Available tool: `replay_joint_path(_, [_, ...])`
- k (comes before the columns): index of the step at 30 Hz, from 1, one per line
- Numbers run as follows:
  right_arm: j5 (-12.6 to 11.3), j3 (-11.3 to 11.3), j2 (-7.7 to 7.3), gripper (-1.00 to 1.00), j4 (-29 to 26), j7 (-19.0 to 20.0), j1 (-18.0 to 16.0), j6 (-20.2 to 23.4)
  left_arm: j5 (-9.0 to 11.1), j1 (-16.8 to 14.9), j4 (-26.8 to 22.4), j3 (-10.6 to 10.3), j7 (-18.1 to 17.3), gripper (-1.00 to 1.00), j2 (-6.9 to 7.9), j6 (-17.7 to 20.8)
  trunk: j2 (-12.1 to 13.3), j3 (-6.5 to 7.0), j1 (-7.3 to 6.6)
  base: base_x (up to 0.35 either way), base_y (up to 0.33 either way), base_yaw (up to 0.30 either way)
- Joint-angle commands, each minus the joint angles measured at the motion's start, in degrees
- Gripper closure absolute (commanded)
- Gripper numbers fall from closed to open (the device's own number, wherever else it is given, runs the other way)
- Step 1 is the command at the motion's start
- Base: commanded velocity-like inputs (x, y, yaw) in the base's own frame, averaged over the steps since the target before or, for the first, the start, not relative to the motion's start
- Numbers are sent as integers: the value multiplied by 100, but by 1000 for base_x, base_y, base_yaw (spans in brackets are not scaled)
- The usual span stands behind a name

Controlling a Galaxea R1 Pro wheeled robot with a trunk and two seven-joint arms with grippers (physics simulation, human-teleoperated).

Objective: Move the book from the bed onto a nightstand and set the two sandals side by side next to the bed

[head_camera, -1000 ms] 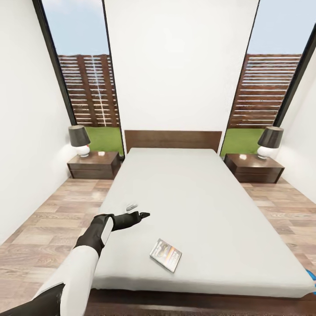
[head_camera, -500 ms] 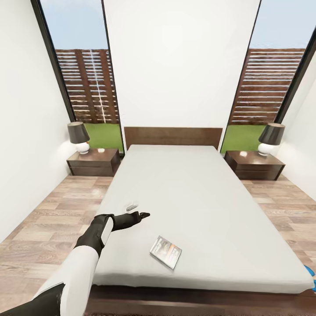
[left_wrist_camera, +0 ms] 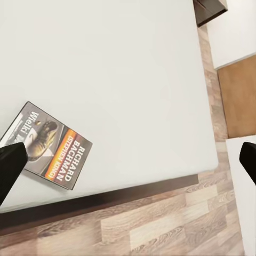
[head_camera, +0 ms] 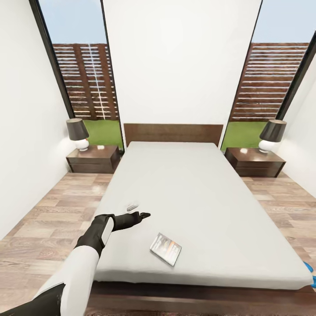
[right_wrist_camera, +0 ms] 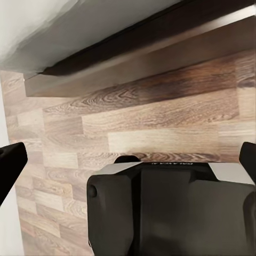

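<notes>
The bedroom (head_camera: 175, 66) is showing white walls, a wood-plank floor (head_camera: 39, 228) and two tall dark-framed windows (head_camera: 83, 79) giving onto grass and a slatted fence. The bed (head_camera: 193, 197) is lying lengthwise ahead of the robot, its pale mattress running up to a dark headboard (head_camera: 173, 133). A nightstand (head_camera: 93, 159) is sitting at each side of the headboard — the other nightstand (head_camera: 254, 162) at the right — and each is carrying a lamp (head_camera: 77, 134) with a dark shade.

The left arm is reaching out over the near left part of the mattress, its left gripper (head_camera: 142, 215) hovering above the sheet with nothing in it; the left wrist view is showing its dark fingertips (left_wrist_camera: 10, 165) spread wide apart. The right gripper (right_wrist_camera: 128, 160) is pointing down at the floor planks beside the bed frame, its fingertips also set wide apart at the picture's edges, above part of the robot's own body.

The book (head_camera: 166, 249) is lying flat on the mattress near the foot edge, just right of the left gripper and apart from it. A small pale part of the robot's own arm is showing just beyond the gripper. A bit of bright blue sandal (head_camera: 310, 267) is peeking out on the floor at the bed's near right corner.
</notes>
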Motion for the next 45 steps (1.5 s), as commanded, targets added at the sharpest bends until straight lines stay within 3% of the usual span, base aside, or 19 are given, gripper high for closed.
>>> replay_joint_path(1, [27, -36, -1, -100, 5, 20, -5, -8, -57, -7, -8, 47, -48, -100, -10, 34, -13, -22, 3, 0, 0, 0])
replay_joint_path(45, [41, -42, -67, -100, -10, 59, -5, -8, -53, -7, 1, 37, -65, -100, -4, 52, -13, -419, 3, 0, 0, 0])
